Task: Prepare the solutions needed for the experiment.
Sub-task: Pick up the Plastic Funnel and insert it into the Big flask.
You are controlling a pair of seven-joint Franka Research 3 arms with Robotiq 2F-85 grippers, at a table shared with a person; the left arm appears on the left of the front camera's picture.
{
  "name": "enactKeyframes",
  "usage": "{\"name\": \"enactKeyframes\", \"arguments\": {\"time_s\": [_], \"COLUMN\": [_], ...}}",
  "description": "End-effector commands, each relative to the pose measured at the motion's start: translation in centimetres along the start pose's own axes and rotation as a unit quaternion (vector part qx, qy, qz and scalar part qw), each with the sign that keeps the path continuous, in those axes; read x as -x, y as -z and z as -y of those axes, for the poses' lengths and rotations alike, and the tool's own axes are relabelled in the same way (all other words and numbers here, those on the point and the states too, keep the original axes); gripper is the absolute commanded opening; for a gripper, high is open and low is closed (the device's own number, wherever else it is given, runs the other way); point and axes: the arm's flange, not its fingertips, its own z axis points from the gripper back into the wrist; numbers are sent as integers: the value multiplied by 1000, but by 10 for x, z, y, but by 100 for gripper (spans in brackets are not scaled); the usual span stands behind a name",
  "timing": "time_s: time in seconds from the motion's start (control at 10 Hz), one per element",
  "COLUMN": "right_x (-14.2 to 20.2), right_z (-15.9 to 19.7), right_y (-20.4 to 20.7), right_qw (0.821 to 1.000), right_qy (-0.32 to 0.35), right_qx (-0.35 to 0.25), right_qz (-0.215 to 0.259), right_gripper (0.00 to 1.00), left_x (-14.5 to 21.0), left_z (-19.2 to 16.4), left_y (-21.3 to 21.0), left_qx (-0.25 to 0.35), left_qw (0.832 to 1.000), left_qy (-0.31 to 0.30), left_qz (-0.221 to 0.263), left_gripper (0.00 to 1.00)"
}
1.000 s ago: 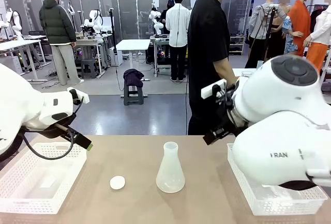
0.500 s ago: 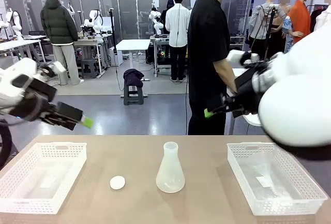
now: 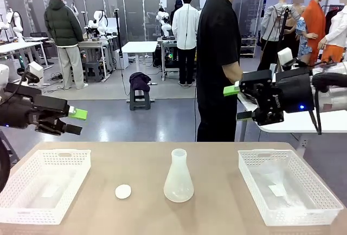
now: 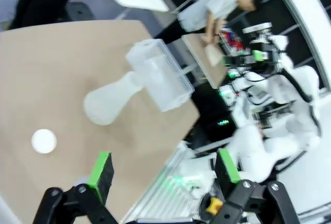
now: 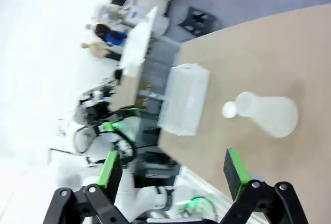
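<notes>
A translucent white conical flask (image 3: 178, 176) stands upright at the middle of the tan table (image 3: 217, 213). The solutions are hidden by its cloudy wall. A small round white stopper disc (image 3: 123, 191) lies to its left. My left gripper (image 3: 76, 121) hangs open in the air above the table's far left edge, pointing right. On the far right my right gripper (image 3: 237, 103) is open too, raised and pointing left. Both are far from the flask. The left wrist view has the flask (image 4: 110, 101) and disc (image 4: 44, 140) beyond the open left gripper (image 4: 164, 169). Past the right gripper (image 5: 173, 175) the flask (image 5: 269, 114) appears again.
A white mesh basket (image 3: 21, 205) sits at the table's left, another white mesh basket (image 3: 255, 191) at its right. A person in a black shirt (image 3: 217, 56) stands at the far side behind the flask. Bare tabletop surrounds the flask and disc.
Both arms have lifted and pulled back from over the baskets to the table's sides. The grippers stay open. Flask and disc have not moved.
</notes>
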Motion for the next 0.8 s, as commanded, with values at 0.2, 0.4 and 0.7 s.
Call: {"name": "enactKeyframes", "arguments": {"time_s": [0.2, 0.4, 0.7], "right_x": [9, 5, 3], "right_z": [32, 38, 46], "right_y": [15, 18, 20], "right_qw": [997, 995, 994], "right_qy": [63, 80, 96], "right_qx": [-39, -48, -52], "right_qz": [-16, -18, -25], "right_gripper": [100, 100, 100], "left_x": [-9, -10, -10], "left_z": [-15, -12, -9], "left_y": [24, 32, 41], "left_qx": [113, 129, 126], "left_qw": [992, 991, 992], "left_qy": [-48, -44, -17], "left_qz": [7, 1, -13], "left_gripper": [100, 100, 100]}}
